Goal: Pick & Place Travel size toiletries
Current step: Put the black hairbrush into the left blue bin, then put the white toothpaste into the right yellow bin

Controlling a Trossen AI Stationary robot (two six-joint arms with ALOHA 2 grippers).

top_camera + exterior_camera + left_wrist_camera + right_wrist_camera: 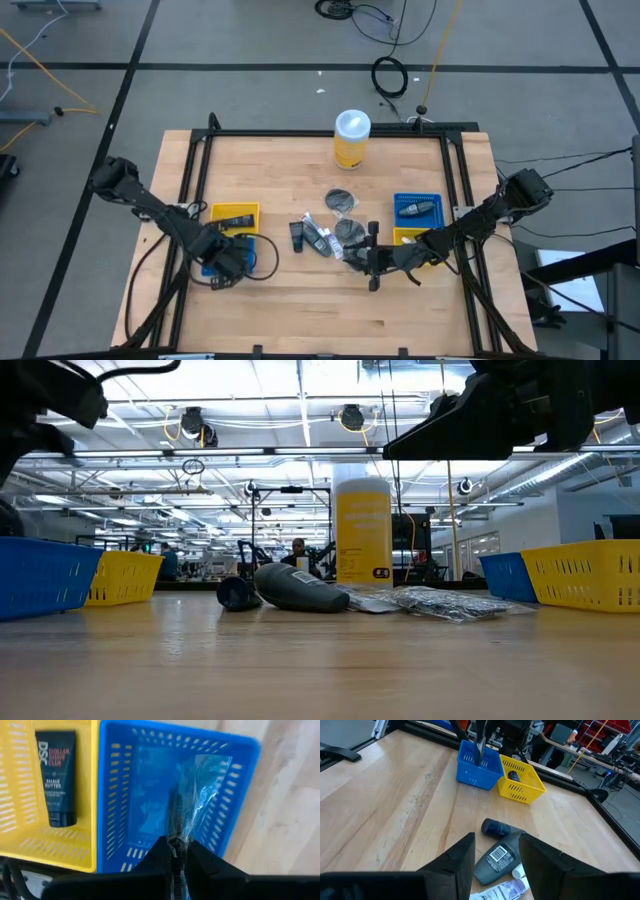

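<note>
My left gripper (pixel 226 264) hovers over the left blue tray (pixel 120 795) and is shut on a clear sachet (pixel 197 790) with a dark slim item inside. A black tube (pixel 56 780) lies in the yellow tray (pixel 20 820) beside it. My right gripper (pixel 358 260) is open and empty above a dark-grey disc. Dark tubes (pixel 310 238), whitish sachets (pixel 502 891) and two dark-grey discs (pixel 341 200) lie flat mid-table. My left gripper pinches the sachet's near end (pixel 175 839) between its two fingers (pixel 202 857), coming from above and pointing down. The sachet hangs below the fingers inside the blue tray's outline. Whether its lower end touches the tray floor I cannot tell.
A tall yellow canister (pixel 352 138) with a white lid stands at the far middle. A second blue tray (pixel 417 207) with an item inside and a yellow tray (pixel 404 238) sit at the right, under my right arm. A black frame rail (pixel 330 131) borders the table.
</note>
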